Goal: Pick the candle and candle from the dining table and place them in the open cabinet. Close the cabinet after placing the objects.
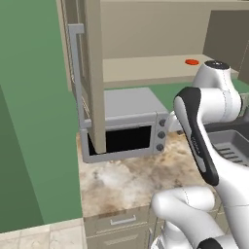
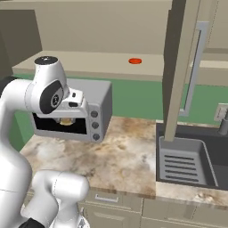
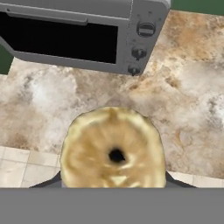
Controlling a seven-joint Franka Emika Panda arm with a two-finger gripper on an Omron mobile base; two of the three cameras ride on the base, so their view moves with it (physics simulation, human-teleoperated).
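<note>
The jaws are closed on the golden-brown candle, whose round top with its dark centre hole sits between the two dark fingertips at the bottom of the hand view. In the right base view the gripper hangs in front of the microwave with the candle's golden underside showing just below the white hand. Below the jaws lies the marbled stone counter, brown, beige and white, with its front edge and pale floor tiles on the near side. Beyond the jaws the grey microwave stands on that counter, its dark window and three round knobs facing the hand. Above and behind the microwave runs the beige shelf of the cabinet, bearing a flat red disc. A tall panelled cabinet door with a long silver bar handle stands swung open, well apart from the jaws. A dark sink with a ribbed grey drainer is set into the counter beneath that door.
</note>
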